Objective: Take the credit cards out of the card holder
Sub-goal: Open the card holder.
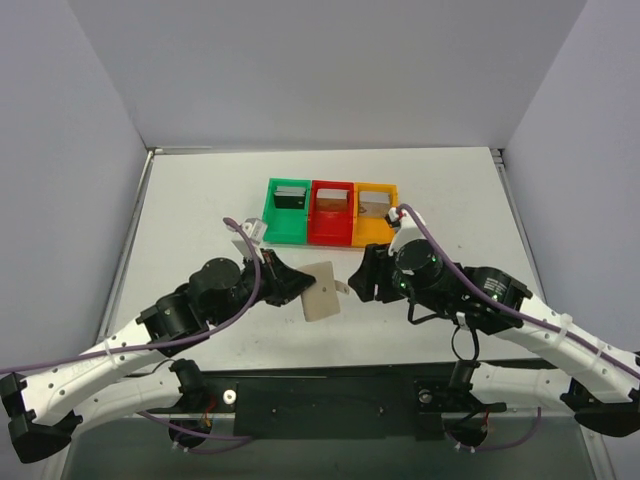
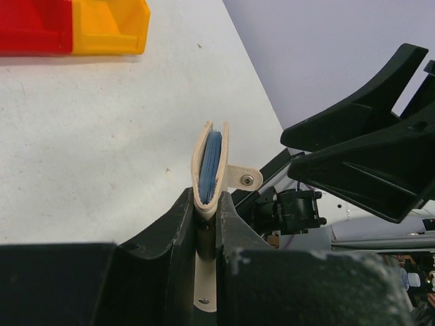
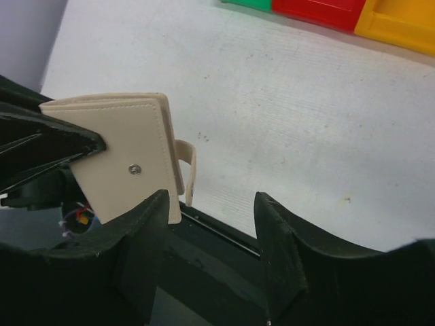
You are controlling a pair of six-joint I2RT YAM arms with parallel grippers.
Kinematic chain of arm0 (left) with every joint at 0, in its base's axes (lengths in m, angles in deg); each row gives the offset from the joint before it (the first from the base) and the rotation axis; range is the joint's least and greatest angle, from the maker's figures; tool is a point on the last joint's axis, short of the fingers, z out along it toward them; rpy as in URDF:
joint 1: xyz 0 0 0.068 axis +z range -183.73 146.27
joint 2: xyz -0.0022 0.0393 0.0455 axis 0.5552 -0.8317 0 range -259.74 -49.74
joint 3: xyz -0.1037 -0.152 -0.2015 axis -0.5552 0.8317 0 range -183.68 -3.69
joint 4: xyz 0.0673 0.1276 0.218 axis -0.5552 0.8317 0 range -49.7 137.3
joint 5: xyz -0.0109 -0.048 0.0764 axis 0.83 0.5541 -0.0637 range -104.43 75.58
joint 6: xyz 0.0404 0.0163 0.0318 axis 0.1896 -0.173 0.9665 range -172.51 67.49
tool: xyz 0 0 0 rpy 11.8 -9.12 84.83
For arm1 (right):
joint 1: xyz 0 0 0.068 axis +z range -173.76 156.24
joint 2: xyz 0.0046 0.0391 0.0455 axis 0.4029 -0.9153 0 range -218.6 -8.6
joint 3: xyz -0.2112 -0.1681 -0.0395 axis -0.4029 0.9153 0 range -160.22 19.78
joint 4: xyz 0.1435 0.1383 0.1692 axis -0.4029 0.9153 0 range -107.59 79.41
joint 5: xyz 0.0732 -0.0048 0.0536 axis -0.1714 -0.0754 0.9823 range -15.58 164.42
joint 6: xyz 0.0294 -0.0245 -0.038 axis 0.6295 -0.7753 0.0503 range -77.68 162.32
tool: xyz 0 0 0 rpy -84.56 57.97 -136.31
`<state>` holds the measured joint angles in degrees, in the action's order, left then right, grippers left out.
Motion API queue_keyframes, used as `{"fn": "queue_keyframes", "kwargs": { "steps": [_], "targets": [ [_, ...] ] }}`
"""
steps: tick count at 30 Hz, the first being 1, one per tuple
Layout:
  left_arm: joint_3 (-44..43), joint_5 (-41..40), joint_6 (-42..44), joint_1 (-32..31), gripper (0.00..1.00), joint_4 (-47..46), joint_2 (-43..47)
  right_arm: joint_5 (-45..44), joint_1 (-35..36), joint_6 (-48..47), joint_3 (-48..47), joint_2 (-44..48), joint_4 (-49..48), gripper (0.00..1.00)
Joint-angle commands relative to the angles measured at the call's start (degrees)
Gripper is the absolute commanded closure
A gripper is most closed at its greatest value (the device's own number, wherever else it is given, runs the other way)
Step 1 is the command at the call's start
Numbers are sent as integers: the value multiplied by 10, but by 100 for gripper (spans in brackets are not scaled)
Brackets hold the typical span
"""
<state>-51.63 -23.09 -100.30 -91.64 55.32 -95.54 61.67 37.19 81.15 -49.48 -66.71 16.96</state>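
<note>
The tan card holder [image 1: 322, 290] hangs folded above the table's middle, with my left gripper [image 1: 285, 283] shut on its left edge. The left wrist view shows the card holder [image 2: 211, 163] edge-on, with bluish pockets between the tan covers and my left gripper [image 2: 206, 210] pinching it. My right gripper [image 1: 362, 276] is just right of it, open. In the right wrist view, the card holder [image 3: 115, 153] sits beside the left finger [image 3: 146, 231] of my right gripper [image 3: 211, 210], with nothing between the jaws. A stack of credit cards stands in each bin: dark [image 1: 290, 196], brownish [image 1: 331, 201], grey [image 1: 374, 204].
Green [image 1: 272, 222], red [image 1: 330, 232] and orange [image 1: 372, 232] bins stand side by side at the back centre of the white table [image 1: 200, 210]. A snap tab [image 2: 243, 178] sticks out from the holder's side. Grey walls close in the table on three sides.
</note>
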Motion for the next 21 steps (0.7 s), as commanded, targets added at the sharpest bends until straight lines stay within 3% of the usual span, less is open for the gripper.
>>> {"fn": "queue_keyframes", "kwargs": {
  "steps": [1,21],
  "targets": [
    [7,26,-14,4,100,-71,13,68,-6,6,25,39,-75,51],
    [68,196,-39,29,100,-262,43,147,-36,4,68,81,-125,57]
  ]
}}
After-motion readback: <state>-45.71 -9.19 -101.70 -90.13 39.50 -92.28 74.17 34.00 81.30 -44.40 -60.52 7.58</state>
